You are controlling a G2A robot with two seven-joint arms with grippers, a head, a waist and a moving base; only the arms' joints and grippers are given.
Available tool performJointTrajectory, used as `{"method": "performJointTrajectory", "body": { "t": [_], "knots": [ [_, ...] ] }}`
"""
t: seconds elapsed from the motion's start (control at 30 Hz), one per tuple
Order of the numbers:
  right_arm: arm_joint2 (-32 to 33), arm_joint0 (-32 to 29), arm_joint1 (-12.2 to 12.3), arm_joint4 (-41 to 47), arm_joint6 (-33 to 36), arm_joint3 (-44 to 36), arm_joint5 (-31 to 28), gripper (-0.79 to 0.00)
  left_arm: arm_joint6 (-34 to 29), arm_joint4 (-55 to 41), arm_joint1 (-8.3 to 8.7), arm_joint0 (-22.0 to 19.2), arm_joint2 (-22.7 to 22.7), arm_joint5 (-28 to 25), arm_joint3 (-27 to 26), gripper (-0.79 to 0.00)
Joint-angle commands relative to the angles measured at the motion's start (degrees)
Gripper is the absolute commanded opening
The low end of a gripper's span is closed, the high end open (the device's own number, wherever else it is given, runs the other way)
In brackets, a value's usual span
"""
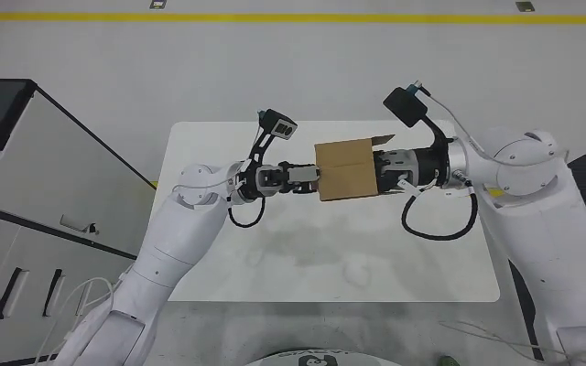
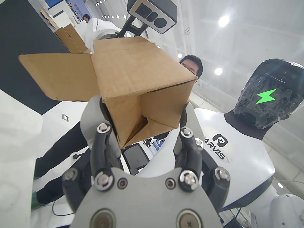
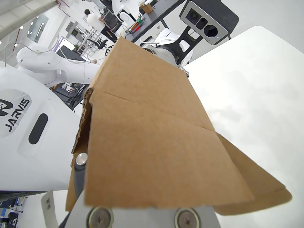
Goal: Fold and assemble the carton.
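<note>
A brown carton (image 1: 346,169) hangs in the air over the white table (image 1: 275,265), held between my two arms. My left gripper (image 1: 313,179) is at its left end. In the left wrist view the carton (image 2: 133,72) has its end flaps folded inward and one side flap spread outward. My left gripper (image 2: 140,112) straddles that end, and both fingers (image 2: 95,112) touch the cardboard. My right gripper (image 1: 386,172) is at the carton's right end, beside a raised flap (image 1: 383,140). The carton (image 3: 147,131) lies over most of the right gripper.
A black-framed rack (image 1: 55,165) stands off the table's left side. The table's front half below the arms is bare white surface (image 1: 348,265). A yellow floor line (image 1: 293,16) runs along the far side.
</note>
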Motion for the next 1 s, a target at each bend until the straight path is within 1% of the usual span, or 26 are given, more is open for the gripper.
{"method": "performJointTrajectory", "body": {
  "t": [0.0, 0.13, 0.33, 0.47, 0.63, 0.8, 0.97],
  "knots": [
    [-0.4, 0.2, -0.1, 0.3, 0.0, 0.2, -0.5, -0.785, 0.0, 0.1, -0.02, 0.1, 0.0, 0.0, -0.1, -0.785],
    [-0.1, 0.6, 0.0, 0.5, 0.1, -0.1, -0.5, -0.785, 0.3, 0.3, -0.07, 0.4, -0.1, 0.0, -0.2, -0.785],
    [2.6, -0.4, 0.5, 1.9, 1.1, -0.5, -0.6, -0.785, 0.7, 0.0, -0.16, 0.7, -0.3, -0.1, 0.0, -0.785],
    [5.0, -1.7, 0.8, 4.3, 1.5, -0.4, -1.4, -0.785, 0.8, 0.1, -0.2, 0.9, -0.5, -0.2, 0.1, -0.785],
    [7.0, -3.3, 1.0, 9.1, 1.5, 0.1, -4.1, -0.785, 1.1, 0.5, -0.21, 1.2, -0.7, 0.1, 0.1, -0.785],
    [7.1, -3.2, 1.0, 10.3, 2.2, 0.3, -4.7, -0.785, 1.2, 2.1, -0.09, 1.5, -0.8, 1.5, -0.3, -0.785],
    [6.1, -2.4, 1.0, 9.6, 2.8, 0.6, -4.5, -0.785, 1.4, 2.6, -0.06, 1.9, -0.8, 2.2, -1.0, -0.785]
  ]
}}
